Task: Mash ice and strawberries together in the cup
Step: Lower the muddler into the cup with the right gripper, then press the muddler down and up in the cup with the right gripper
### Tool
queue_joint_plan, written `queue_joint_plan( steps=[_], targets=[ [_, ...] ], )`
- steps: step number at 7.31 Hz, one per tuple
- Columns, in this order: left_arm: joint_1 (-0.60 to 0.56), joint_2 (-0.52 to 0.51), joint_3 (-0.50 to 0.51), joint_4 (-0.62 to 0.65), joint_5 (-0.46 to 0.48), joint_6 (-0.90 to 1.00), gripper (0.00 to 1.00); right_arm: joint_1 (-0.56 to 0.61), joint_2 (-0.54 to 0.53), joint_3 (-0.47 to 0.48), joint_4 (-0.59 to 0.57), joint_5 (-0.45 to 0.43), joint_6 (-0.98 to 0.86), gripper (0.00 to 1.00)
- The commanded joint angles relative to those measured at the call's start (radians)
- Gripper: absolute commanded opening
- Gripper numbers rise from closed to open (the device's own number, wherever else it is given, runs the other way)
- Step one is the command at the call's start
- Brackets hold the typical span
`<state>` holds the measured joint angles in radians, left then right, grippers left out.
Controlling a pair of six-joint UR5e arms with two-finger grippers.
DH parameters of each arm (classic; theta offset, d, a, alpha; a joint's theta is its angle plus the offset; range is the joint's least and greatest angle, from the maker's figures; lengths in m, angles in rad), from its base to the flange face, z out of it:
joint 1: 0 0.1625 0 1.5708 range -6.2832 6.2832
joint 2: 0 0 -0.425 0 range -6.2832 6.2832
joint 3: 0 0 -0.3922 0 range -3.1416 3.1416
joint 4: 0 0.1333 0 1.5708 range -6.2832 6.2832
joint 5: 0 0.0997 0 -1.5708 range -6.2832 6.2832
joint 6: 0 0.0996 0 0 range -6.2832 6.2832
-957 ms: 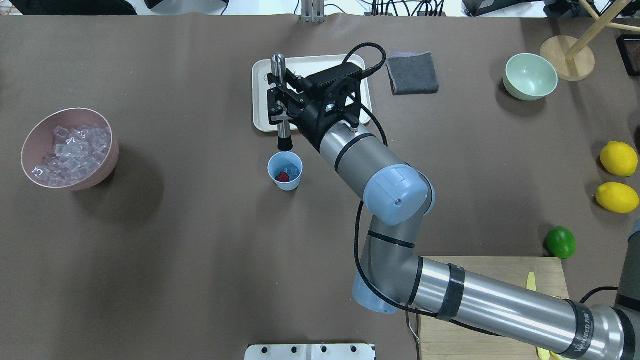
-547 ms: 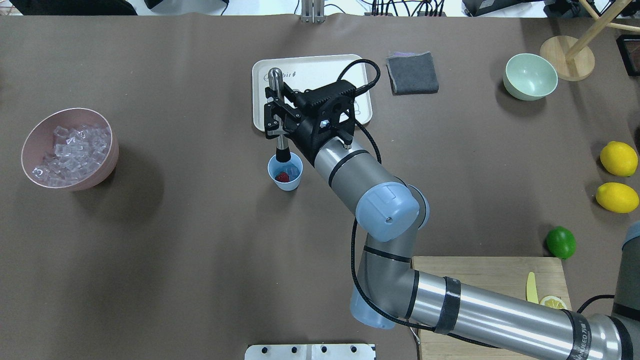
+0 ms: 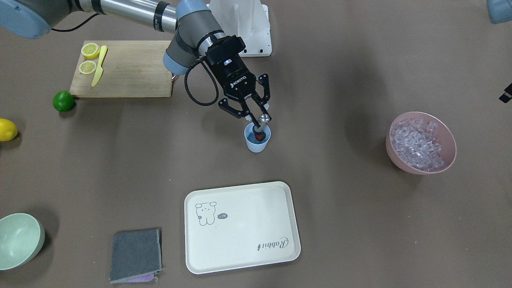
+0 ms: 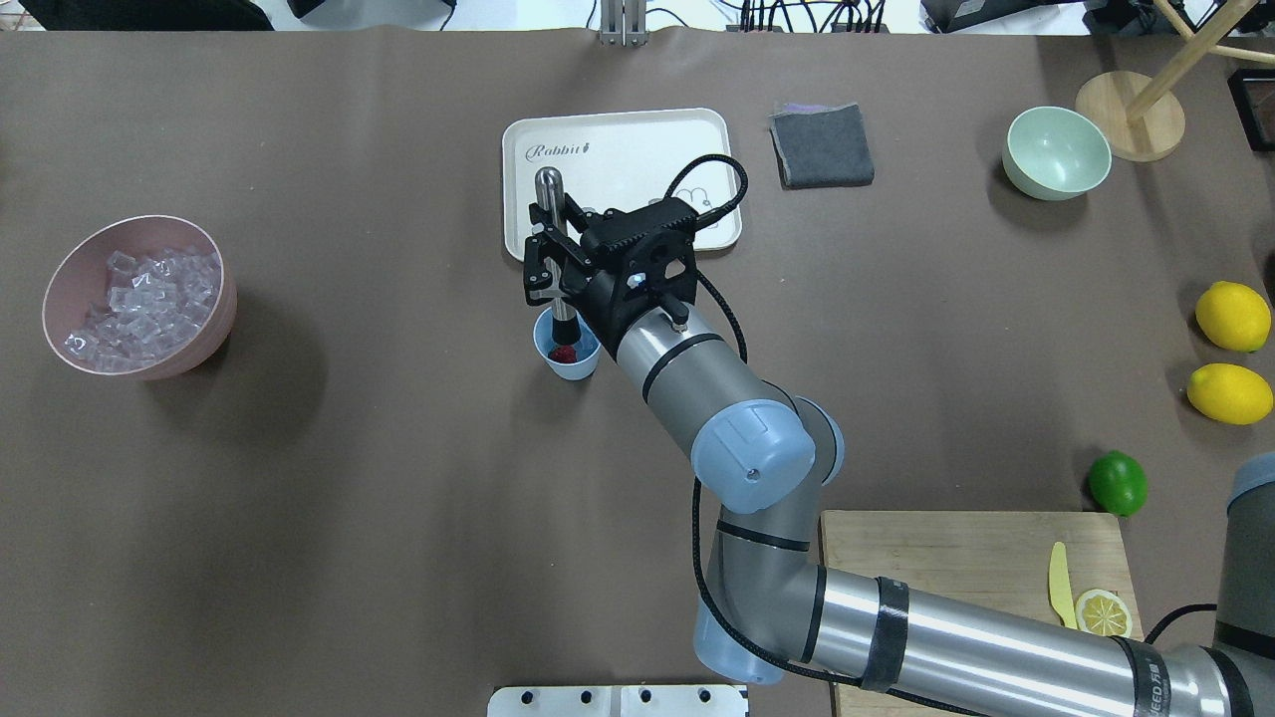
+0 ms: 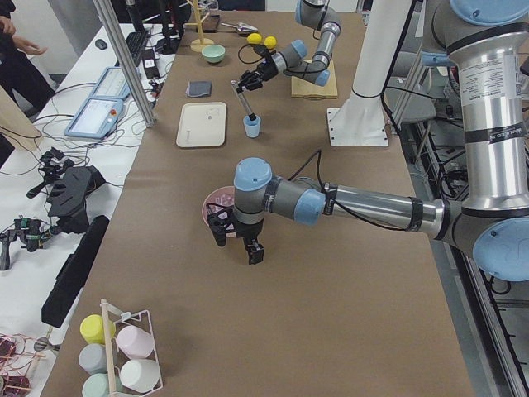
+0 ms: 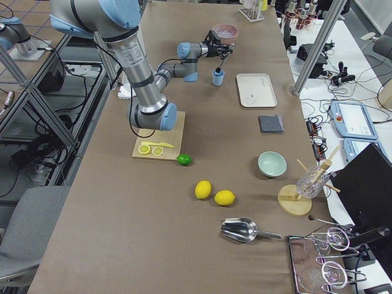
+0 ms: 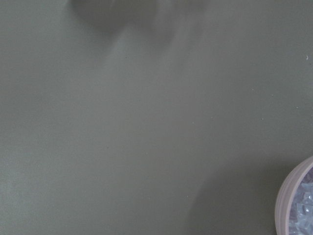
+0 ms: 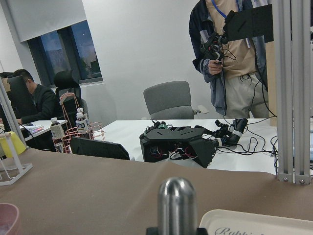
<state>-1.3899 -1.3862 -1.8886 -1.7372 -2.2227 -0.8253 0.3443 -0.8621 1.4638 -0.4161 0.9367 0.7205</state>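
The light-blue cup point(image 4: 570, 366) stands mid-table, just in front of the tray. A red strawberry point(image 4: 564, 354) lies inside it and also shows in the front view point(image 3: 260, 137). My right gripper point(image 4: 554, 267) is shut on a steel muddler point(image 4: 549, 194) with a black tip. It holds the muddler nearly upright with the tip down inside the cup point(image 3: 257, 145). Any ice in the cup is hidden. Loose ice point(image 4: 139, 299) fills the pink bowl point(image 4: 221, 261) at the left. My left gripper point(image 5: 238, 241) hovers beside that bowl; it is open.
A cream tray point(image 4: 618, 139) lies behind the cup, a grey cloth point(image 4: 822, 144) and a pale green bowl point(image 4: 1056, 151) to its right. Two lemons point(image 4: 1233, 316), a lime point(image 4: 1117, 482) and a cutting board point(image 4: 956, 548) with a knife are at the right.
My right gripper has moved toward the robot with the muddler. The black tip went from just behind the cup down into the cup's mouth.
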Motion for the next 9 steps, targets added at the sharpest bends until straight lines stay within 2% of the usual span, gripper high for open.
queue_joint_plan(
  steps=[1, 6, 9],
  targets=[
    [0.0, 0.001, 0.0, -0.001, 0.002, 0.0, 0.97, -0.025, -0.009, -0.005, 0.0, -0.036, -0.003, 0.0],
    [0.0, 0.001, 0.029, -0.036, 0.002, 0.008, 0.97, -0.042, -0.017, -0.039, 0.003, -0.045, -0.001, 0.0],
    [0.0, 0.001, 0.031, -0.036, 0.002, 0.009, 0.97, -0.033, 0.005, -0.001, 0.003, -0.044, -0.009, 0.0]
  ],
)
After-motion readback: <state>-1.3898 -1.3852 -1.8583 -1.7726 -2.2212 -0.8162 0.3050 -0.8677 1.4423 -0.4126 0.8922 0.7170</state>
